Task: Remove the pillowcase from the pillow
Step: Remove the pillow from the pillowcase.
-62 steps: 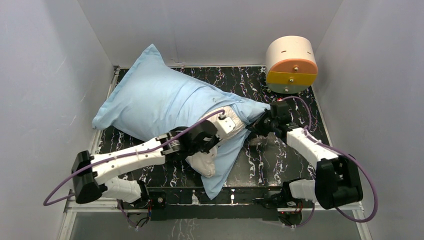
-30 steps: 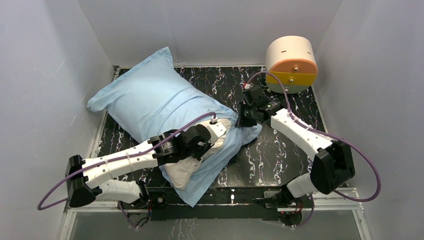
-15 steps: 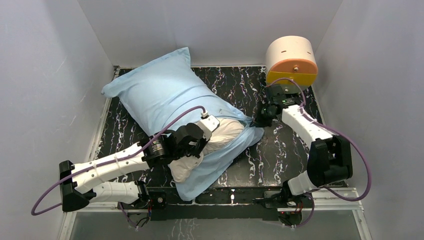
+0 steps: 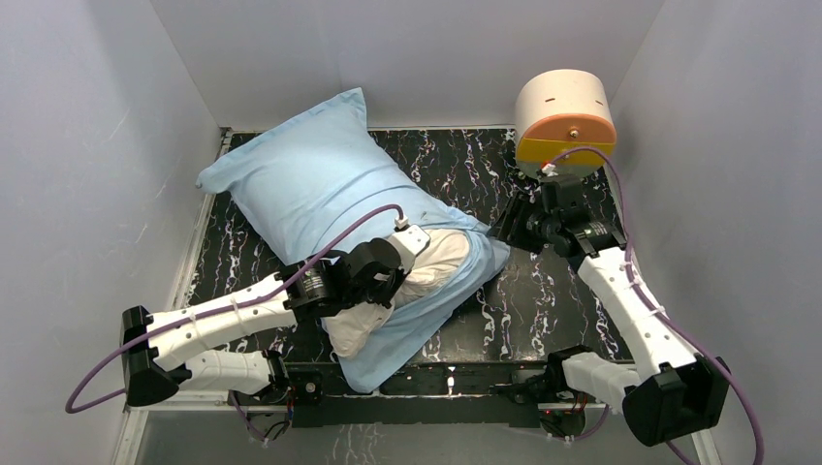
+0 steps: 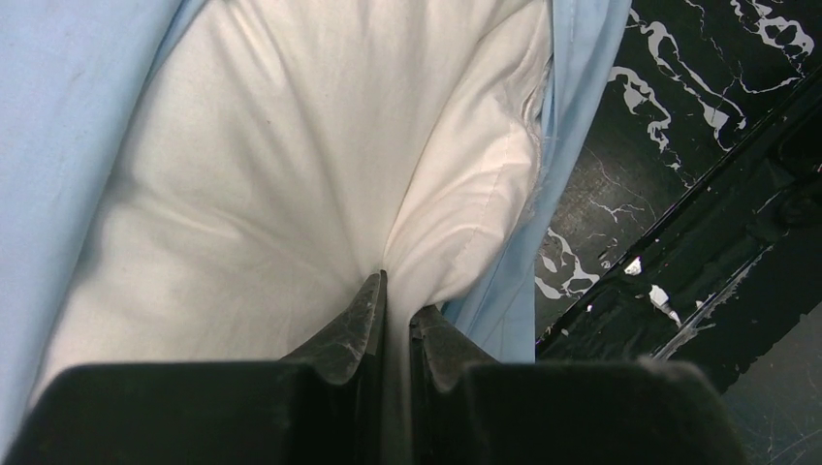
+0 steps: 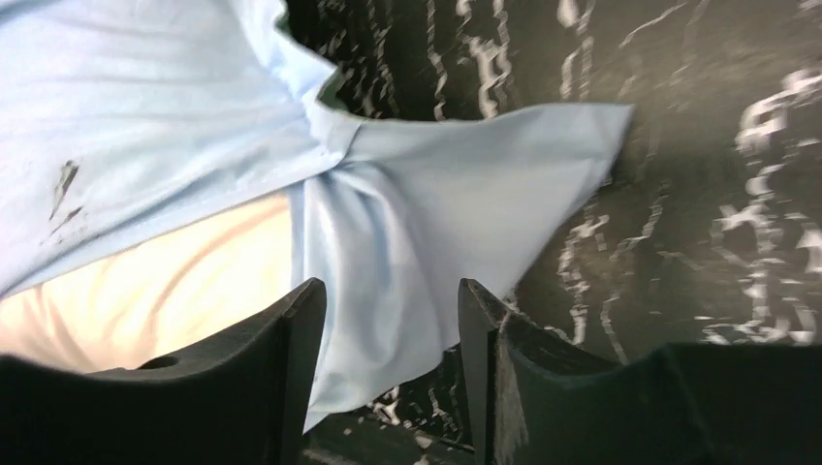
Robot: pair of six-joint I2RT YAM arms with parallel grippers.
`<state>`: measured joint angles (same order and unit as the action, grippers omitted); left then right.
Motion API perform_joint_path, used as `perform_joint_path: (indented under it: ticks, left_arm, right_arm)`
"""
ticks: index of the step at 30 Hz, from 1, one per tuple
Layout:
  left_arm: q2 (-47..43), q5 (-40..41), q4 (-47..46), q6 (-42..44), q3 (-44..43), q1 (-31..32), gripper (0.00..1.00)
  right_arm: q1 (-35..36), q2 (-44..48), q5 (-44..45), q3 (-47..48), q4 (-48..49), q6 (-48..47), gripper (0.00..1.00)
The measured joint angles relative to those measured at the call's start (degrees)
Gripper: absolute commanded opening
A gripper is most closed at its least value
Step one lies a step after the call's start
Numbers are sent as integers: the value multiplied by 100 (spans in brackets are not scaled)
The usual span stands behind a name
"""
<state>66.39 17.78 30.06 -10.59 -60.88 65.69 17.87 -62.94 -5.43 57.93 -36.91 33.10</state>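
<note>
Left jaws pinch the bared end of the pillow (image 5: pixel 291 174); right jaws, wide and empty (the farther pair), face the pillowcase (image 6: pixel 436 194) flap just beside them.

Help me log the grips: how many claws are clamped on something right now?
1. The left claw is shut on the exposed end of the white pillow. The right claw stands open over a corner of the pillowcase, gripping nothing.
</note>
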Motion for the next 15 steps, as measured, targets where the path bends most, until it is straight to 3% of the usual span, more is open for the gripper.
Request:
perform_joint_path:
  ticks: [3,4,6,8,12,15]
  left_arm:
    - [24,0,-2,-26,0,0,0]
    - [39,0,-4,-39,0,0,0]
    - [76,0,2,-55,0,0,0]
    - [109,0,66,-57,0,4,0]
    - [234,267,48,-282,-44,20,0]
    - [339,581,-9,-555,-166,48,0]
  right_arm:
    - [96,55,-501,-358,275,208,58]
    - [197,-20,-627,-535,407,293,49]
    - [417,-160,-741,-863,557,437,19]
    - [619,-280,-544,-1097,597,682,0]
    - [616,-85,544,-1322,675,1161,0]
    - [-304,-26,129,-1456,1062,1172,0]
